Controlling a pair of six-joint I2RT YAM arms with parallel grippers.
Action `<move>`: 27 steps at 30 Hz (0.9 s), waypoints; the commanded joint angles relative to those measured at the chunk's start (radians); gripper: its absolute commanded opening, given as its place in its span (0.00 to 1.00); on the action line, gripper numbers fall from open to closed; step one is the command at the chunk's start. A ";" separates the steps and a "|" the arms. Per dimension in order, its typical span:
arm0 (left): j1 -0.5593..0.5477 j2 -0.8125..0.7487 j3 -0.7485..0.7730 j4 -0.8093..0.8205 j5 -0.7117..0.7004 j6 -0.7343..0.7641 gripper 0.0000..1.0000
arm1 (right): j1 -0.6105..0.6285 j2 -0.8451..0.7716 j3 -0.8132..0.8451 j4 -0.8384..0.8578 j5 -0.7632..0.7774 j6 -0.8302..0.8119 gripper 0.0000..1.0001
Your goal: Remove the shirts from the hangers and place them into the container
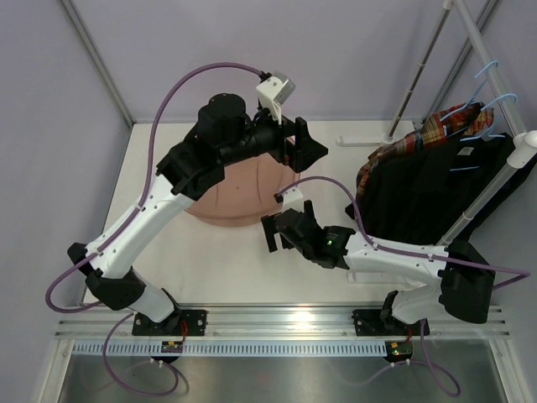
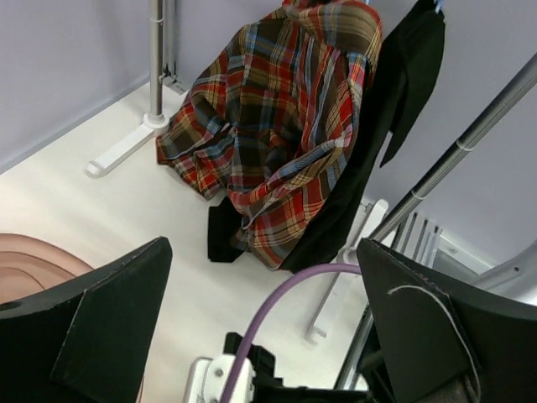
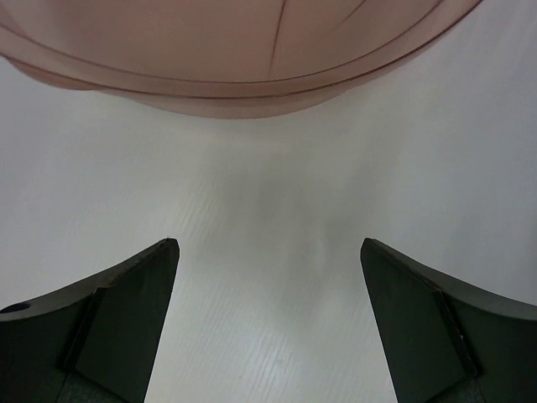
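Both spread, empty: left gripper (image 1: 306, 149) over tub (image 1: 226, 201), right gripper (image 1: 278, 231) beside it. At right, plaid shirt (image 2: 277, 126) & black shirt (image 1: 419, 201) hang on hangers (image 1: 497, 101). Risk: cloth snags, pulls rack (image 1: 495, 183) over.

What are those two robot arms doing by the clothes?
They are meant to pull the shirts off the hangers and drop them in the tub. Nothing is grabbed yet: the plaid shirt and black shirt hang on the right. The left pincer is open and empty above the tub, facing the shirts. The right pincer is open and empty too, low over the table beside the tub.
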 commanded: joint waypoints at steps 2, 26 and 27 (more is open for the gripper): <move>-0.005 -0.005 0.058 -0.057 -0.108 0.092 0.99 | 0.023 -0.074 -0.046 0.044 0.127 0.013 0.99; -0.087 0.377 0.296 0.240 0.045 0.235 0.80 | 0.051 -0.362 -0.260 0.033 0.040 0.081 0.99; -0.090 0.376 0.275 0.271 0.048 0.232 0.78 | 0.057 -0.358 -0.262 0.038 0.041 0.082 0.99</move>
